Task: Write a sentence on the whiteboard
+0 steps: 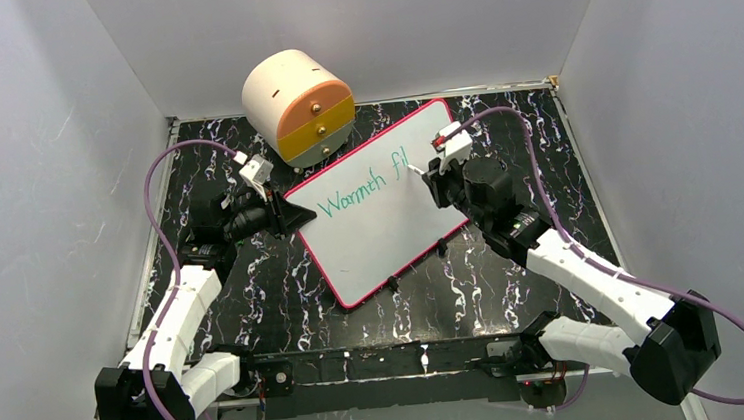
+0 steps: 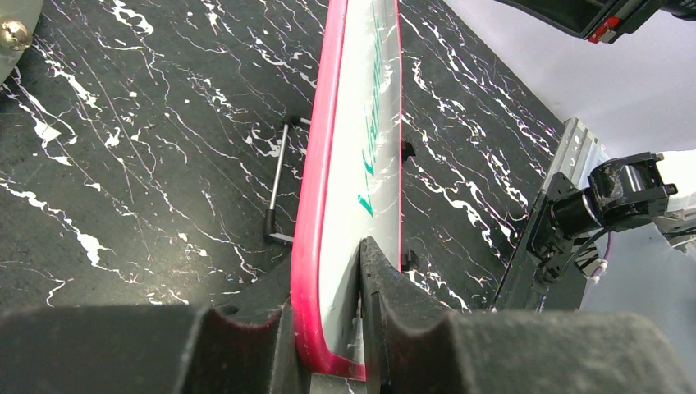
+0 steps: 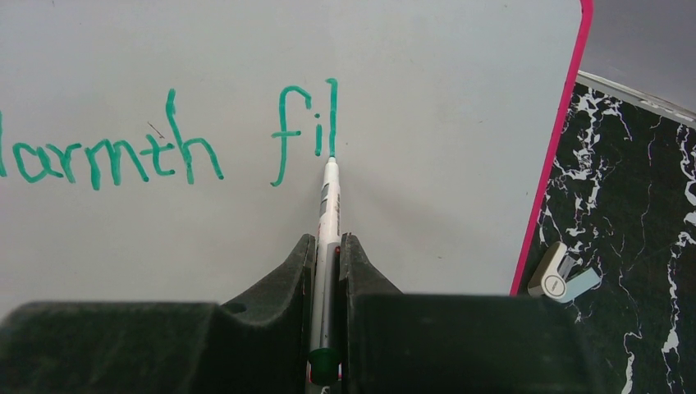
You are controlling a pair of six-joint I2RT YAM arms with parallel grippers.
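Left pincer (image 2: 332,304) is clamped on the whiteboard (image 1: 380,239) at its near corner rim, w/ the board running fwd from the fingers, prob. to stop it sliding under pen pressure. Right pincer (image 3: 328,246) is clamped on a green marker (image 3: 330,201). The barrel lies along the jaw gap, and the tip sticks out ahead & touches the board at the foot of the "l". The sentence (image 1: 352,199) reads "Warmth fil" so far, ahead & left of the right pincer's tips; rest not yet written. Board sits diag. on the black marbled table (image 1: 255,309), btw both arms, so each reaches it.
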